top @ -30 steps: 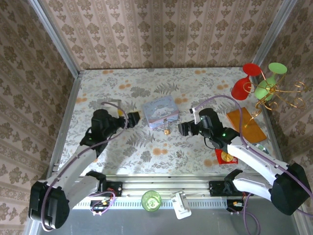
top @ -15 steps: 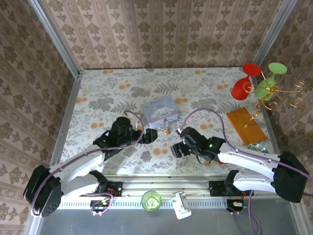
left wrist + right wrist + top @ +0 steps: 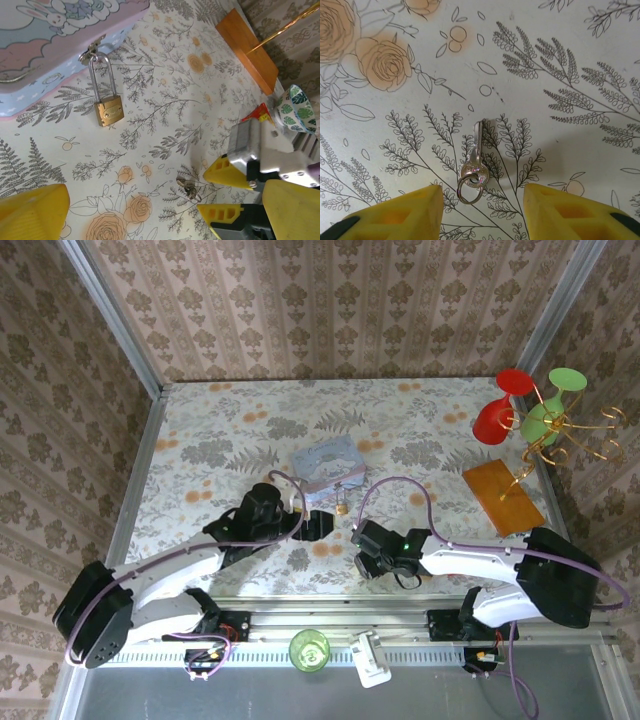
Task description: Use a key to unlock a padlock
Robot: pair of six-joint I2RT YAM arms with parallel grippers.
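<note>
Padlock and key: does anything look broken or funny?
Nothing looks broken. The key lies flat on the table, away from the padlock, which is hooked through the latch of the tin.

Both arms stretch forward and bend inward, so their wrists sit close together. The left gripper (image 3: 160, 212) holds its yellow fingers (image 3: 31, 212) spread wide. The right gripper (image 3: 481, 202) points down (its fingers parted too), low over the surface.

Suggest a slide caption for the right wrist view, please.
Open right gripper poised over the key lying flat on the floral table.
</note>
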